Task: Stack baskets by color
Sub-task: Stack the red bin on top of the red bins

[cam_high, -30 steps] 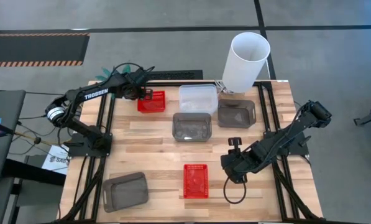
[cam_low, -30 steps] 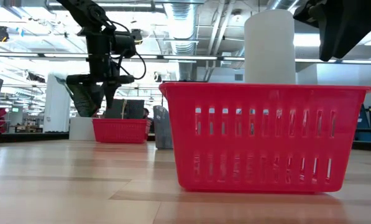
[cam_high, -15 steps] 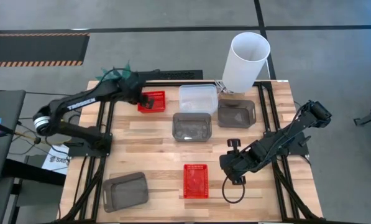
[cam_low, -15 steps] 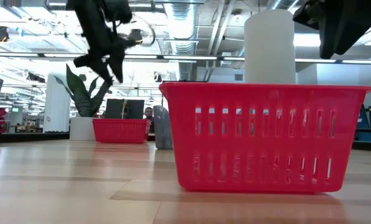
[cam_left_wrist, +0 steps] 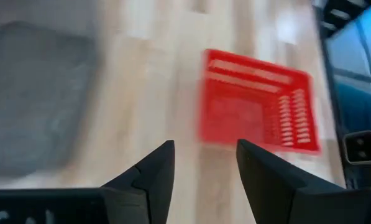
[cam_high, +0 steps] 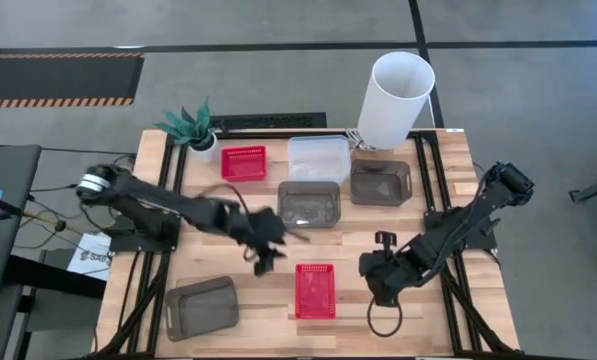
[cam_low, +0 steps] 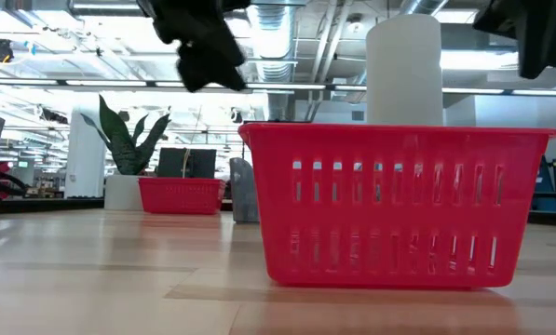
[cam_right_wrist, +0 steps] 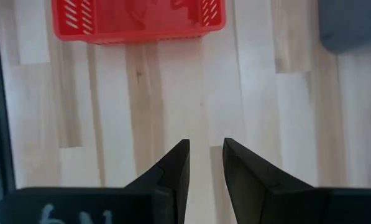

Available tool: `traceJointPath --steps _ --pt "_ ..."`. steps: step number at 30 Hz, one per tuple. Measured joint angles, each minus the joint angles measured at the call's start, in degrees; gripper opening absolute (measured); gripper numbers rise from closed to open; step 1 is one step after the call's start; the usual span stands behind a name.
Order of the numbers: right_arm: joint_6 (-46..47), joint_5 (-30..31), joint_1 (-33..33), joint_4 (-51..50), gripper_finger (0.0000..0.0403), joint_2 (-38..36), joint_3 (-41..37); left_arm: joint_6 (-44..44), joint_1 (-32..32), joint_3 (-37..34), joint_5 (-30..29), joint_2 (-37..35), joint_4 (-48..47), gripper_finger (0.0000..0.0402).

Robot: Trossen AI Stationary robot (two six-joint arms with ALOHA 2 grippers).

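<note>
Two red baskets show: one near the table's front (cam_high: 315, 290) (cam_low: 399, 205) (cam_left_wrist: 256, 102) (cam_right_wrist: 138, 18), one at the far left (cam_high: 243, 162) (cam_low: 180, 195). A clear basket (cam_high: 318, 157) sits at the back. Grey baskets rest at the middle (cam_high: 309, 203), back right (cam_high: 381, 182) and front left (cam_high: 201, 307). My left gripper (cam_high: 270, 252) (cam_left_wrist: 204, 162) hangs open over the table's middle, left of the near red basket. My right gripper (cam_high: 376, 280) (cam_right_wrist: 205, 158) hangs open above bare wood, right of that basket.
A tall white cylinder (cam_high: 396, 100) stands at the back right corner and a small potted plant (cam_high: 190, 128) at the back left. Black rails (cam_high: 433, 200) run along both sides of the tabletop. Bare wood lies between the near red basket and the front left grey one.
My left gripper has swung fast from the far-left red basket toward the table's middle and near edge, turning as it went. That red basket stays where it was. The plant, hidden behind the arm before, now shows.
</note>
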Motion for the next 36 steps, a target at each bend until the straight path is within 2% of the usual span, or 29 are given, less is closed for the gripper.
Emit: traceJointPath --steps 4,6,10,17,22,27,36 --pt "3.7 0.0 1.9 0.5 0.0116 0.0 0.0 2.9 -3.6 0.0 -1.0 7.5 10.6 0.016" --pt "5.1 0.1 2.9 1.0 0.0116 0.0 0.0 5.6 -4.4 1.3 -1.4 10.8 12.9 0.016" --pt "7.8 2.0 4.8 1.8 0.0116 0.0 0.0 9.6 -5.1 6.4 -2.6 16.0 13.5 0.016" --pt "10.0 3.6 7.5 4.2 0.0116 0.5 0.0 14.0 -5.0 14.4 -3.2 23.9 8.3 0.016" --pt "10.1 3.5 8.3 4.3 0.0116 1.8 0.0 16.3 -5.0 18.2 -6.5 27.2 5.1 0.016" --pt "9.7 2.0 8.2 4.2 0.0116 2.8 -0.1 16.5 -4.8 18.2 -8.9 27.2 4.5 0.016" --pt "9.1 1.0 7.4 3.9 0.0116 3.2 -0.1 13.3 -3.9 18.4 -7.3 30.7 3.9 0.016"
